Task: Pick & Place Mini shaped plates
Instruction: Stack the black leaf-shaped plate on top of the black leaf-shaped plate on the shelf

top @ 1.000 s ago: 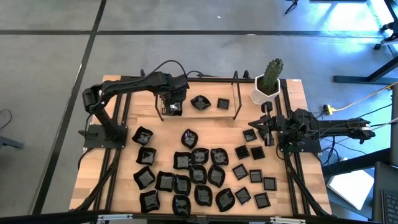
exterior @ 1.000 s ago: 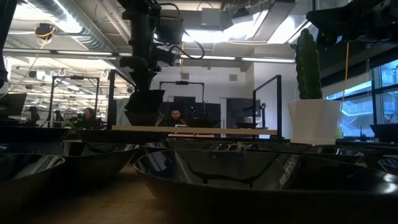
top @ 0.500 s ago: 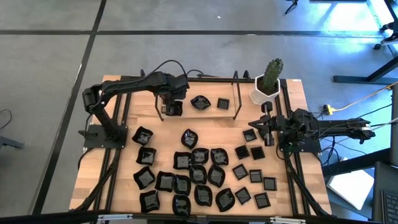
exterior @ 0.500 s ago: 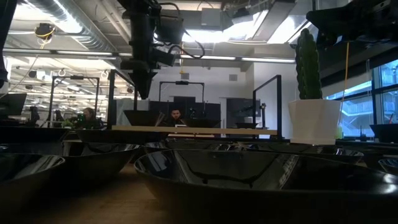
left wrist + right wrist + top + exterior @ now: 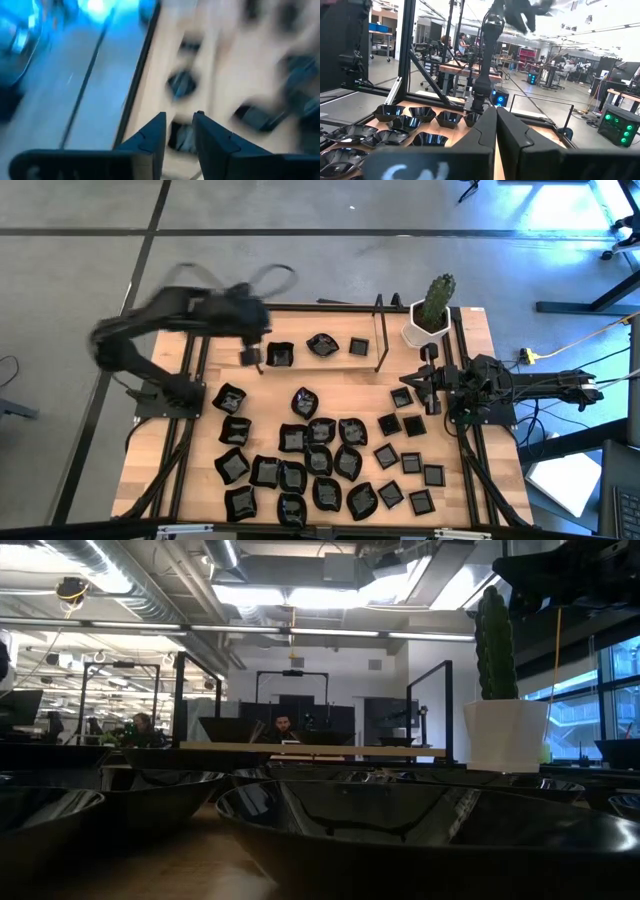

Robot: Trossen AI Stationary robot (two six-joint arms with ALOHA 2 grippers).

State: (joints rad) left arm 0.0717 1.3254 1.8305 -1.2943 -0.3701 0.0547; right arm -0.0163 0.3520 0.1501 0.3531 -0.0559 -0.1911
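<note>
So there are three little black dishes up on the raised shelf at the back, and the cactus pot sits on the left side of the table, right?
Not quite. The three black dishes on the raised shelf are right, but the cactus pot sits at the back right corner of the table, near the right arm, not on the left. The high view shows it.
</note>
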